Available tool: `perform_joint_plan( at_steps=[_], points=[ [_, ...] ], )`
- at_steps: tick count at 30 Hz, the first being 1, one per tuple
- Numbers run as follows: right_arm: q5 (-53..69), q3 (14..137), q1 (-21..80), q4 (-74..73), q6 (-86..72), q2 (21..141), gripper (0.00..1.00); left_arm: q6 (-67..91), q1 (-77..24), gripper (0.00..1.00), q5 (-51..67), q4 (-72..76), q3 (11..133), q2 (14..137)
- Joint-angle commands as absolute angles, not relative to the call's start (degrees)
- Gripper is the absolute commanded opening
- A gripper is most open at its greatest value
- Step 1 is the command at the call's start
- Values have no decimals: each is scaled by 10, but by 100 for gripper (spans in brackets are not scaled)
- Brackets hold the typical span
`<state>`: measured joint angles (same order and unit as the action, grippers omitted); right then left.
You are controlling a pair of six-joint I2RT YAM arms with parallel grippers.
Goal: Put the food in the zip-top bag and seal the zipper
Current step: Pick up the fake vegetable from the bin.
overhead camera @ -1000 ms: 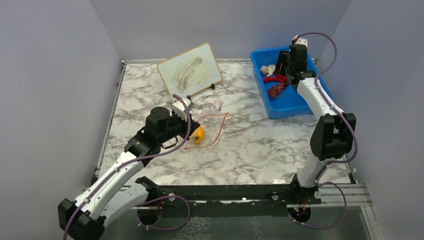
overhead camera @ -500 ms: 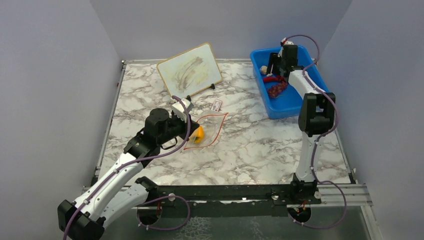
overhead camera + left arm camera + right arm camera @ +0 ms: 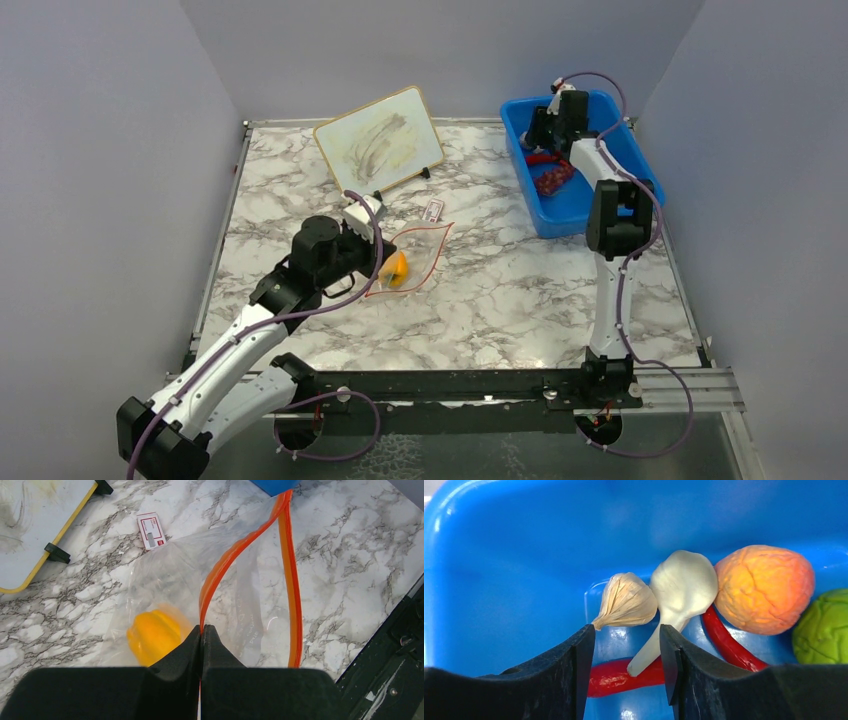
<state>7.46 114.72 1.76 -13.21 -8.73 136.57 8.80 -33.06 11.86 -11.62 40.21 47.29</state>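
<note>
Our left gripper point(image 3: 201, 632) is clamped fully shut on the zipper point(image 3: 225, 562), holding one lip of the zip-top bag point(image 3: 165, 575) so that its mouth gapes over the marble table point(image 3: 350, 555). One orange-yellow pepper point(image 3: 152, 636) lies inside the bag. Farther back, the right gripper point(image 3: 626, 632) hangs low in the blue bin point(image 3: 499, 555), its jaws roughly half apart on either side of the stem of the white mushroom point(image 3: 683, 582), gripping nothing that we can see. We judge the step to be picking a second food. Next, the jaws need to pinch that thin stem without catching the garlic bulb point(image 3: 626, 600) just beside it or the red chili point(image 3: 730, 641) beneath. Counting outward, we see one bag, one pepper, one small card point(image 3: 151, 530) and one whiteboard point(image 3: 380, 140). In the bin we count one mushroom, one garlic bulb, two chilis as far as we can tell, one peach-coloured fruit point(image 3: 764, 590), one green round fruit point(image 3: 824, 630) and one grape bunch point(image 3: 552, 180).
</note>
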Motion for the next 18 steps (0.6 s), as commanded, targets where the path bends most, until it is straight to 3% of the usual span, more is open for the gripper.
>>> perform_joint_plan(
  at_steps=[1, 10, 18],
  points=[
    [100, 1174, 12, -118, -87, 1399, 53, 79, -328, 0, 104, -100, 395, 481],
    [148, 1181, 4, -103, -75, 1430, 65, 79, -327, 0, 109, -99, 402, 492],
    [171, 1147, 2, -48, -67, 1424, 57, 79, -327, 0, 113, -99, 402, 496]
  ],
)
